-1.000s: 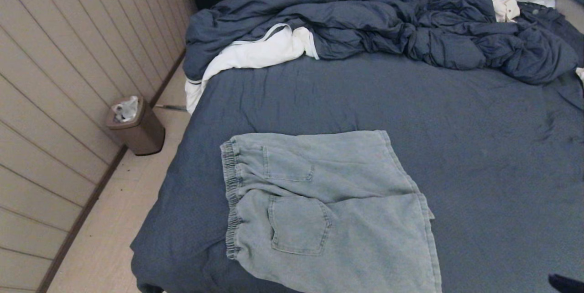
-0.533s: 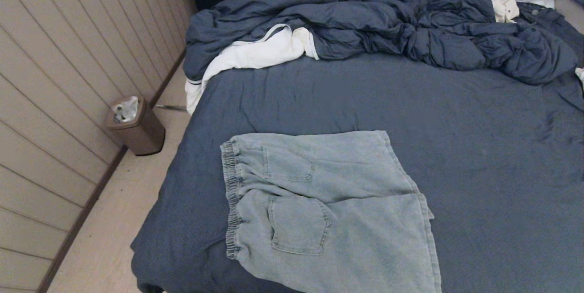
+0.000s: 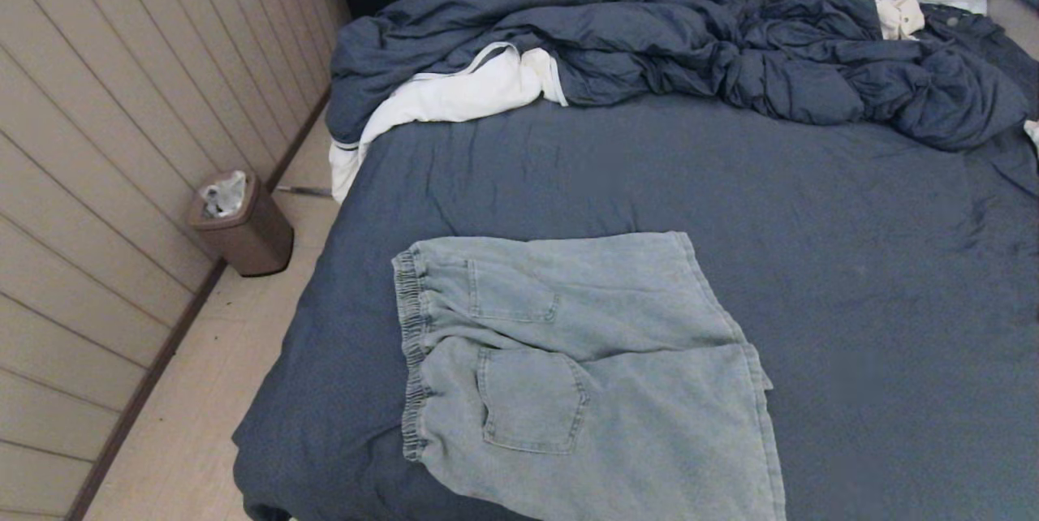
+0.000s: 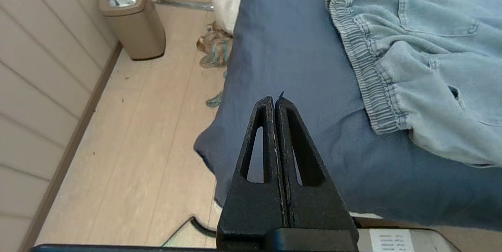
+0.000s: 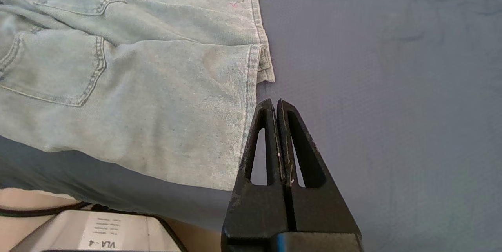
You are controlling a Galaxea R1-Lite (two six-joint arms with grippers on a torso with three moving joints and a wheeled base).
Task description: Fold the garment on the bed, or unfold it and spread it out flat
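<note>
on the bed shorts are lying flat; both grippers are hovering, jaws closed; a shallow pinch risks bunching the hem.

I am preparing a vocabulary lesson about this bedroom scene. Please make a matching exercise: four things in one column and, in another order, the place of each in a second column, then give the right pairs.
Things
1. pale blue denim shorts
2. bulky dark blue duvet
3. brown waste bin
4. white garment with thin dark trim

Places
A. on the floor beside the panelled wall
B. bunched along the far side of the bed
C. spread flat on the near part of the dark slate-blue sheet
D. at the bed's far left corner, partly under the bedding and hanging over the edge

Pairs: 1-C, 2-B, 3-A, 4-D
</note>
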